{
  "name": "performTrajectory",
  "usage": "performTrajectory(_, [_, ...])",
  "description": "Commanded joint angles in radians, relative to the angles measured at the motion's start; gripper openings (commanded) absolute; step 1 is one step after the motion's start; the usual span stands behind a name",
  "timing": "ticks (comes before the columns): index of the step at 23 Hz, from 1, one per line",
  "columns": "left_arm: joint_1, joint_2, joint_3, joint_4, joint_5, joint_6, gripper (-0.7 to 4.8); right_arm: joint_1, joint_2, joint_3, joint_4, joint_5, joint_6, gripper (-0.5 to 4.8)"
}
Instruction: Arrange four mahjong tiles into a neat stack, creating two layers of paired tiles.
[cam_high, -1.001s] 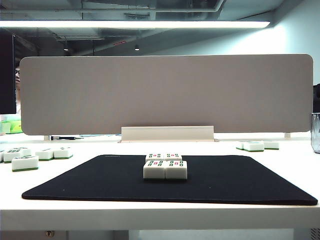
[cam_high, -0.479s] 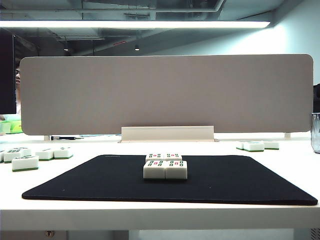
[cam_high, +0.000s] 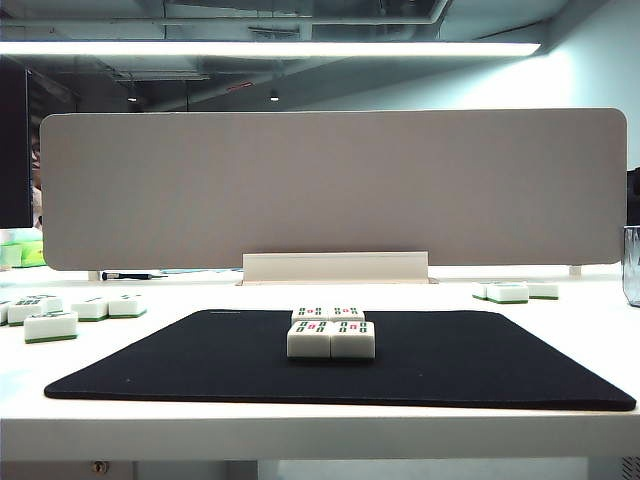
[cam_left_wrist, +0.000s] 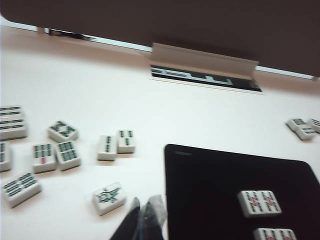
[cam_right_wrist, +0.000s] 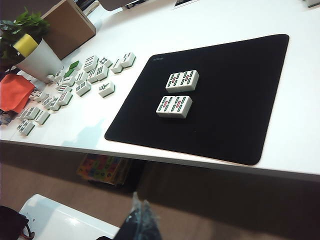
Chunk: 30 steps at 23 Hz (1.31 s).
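Note:
The four mahjong tiles lie face up on the black mat (cam_high: 480, 360) as two side-by-side pairs, one layer high. The near pair (cam_high: 330, 340) and the far pair (cam_high: 328, 314) sit a small gap apart. The right wrist view shows both pairs (cam_right_wrist: 174, 106) (cam_right_wrist: 182, 81). The left wrist view shows one pair (cam_left_wrist: 257, 202) and the edge of the other (cam_left_wrist: 274, 234). My left gripper (cam_left_wrist: 145, 212) is shut and empty high in front of the table, short of the mat. My right gripper (cam_right_wrist: 139, 210) is shut and empty, high in front of the table edge. Neither gripper shows in the exterior view.
Loose white-and-green tiles lie scattered on the table left of the mat (cam_high: 50, 325) (cam_left_wrist: 108, 198) (cam_right_wrist: 82, 75), and a few at the back right (cam_high: 515, 291). A grey partition board (cam_high: 330, 190) closes the back. A potted plant (cam_right_wrist: 37, 57) and a cardboard box (cam_right_wrist: 70, 25) stand far left.

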Motion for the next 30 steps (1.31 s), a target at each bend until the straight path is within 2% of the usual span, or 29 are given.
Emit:
performTrajectory(1, [-0.003, 0.108, 0.083, -0.028, 0.102, -0.002, -0.05, 0.000, -0.011, 0.002, 0.007, -0.001, -0.004, -0.01])
performTrajectory(4, [-0.033, 0.184, 0.135, -0.054, 0.116, -0.005, -0.06, 0.000, -0.011, 0.002, 0.007, -0.001, -0.004, -0.01])
performTrajectory(12, [-0.226, 0.361, 0.207, -0.062, 0.058, -0.006, -0.06, 0.000, -0.011, 0.002, 0.009, -0.001, -0.003, -0.01])
performTrajectory(15, [-0.336, 0.450, 0.208, -0.056, 0.018, -0.006, -0.06, 0.000, -0.011, 0.002, 0.007, -0.001, -0.003, -0.01])
performTrajectory(18, [-0.388, 0.510, 0.209, -0.054, 0.018, -0.052, -0.06, 0.000, -0.011, 0.002, 0.006, -0.001, -0.003, -0.01])
performTrajectory(23, [-0.469, 0.623, 0.238, -0.055, 0.001, -0.073, -0.06, 0.000, -0.011, 0.002, 0.006, -0.001, -0.003, -0.01])
performTrajectory(25, [-0.521, 0.719, 0.304, -0.063, 0.000, -0.074, -0.06, 0.000, -0.011, 0.002, 0.006, 0.003, -0.004, -0.01])
performTrajectory(29, [-0.540, 0.822, 0.416, -0.132, 0.001, -0.092, -0.06, -0.001, -0.011, 0.002, 0.002, 0.003, -0.004, -0.01])
performTrajectory(30, [-0.553, 0.878, 0.482, -0.179, -0.004, -0.110, -0.06, 0.000, -0.011, 0.002, 0.003, 0.016, -0.004, -0.01])
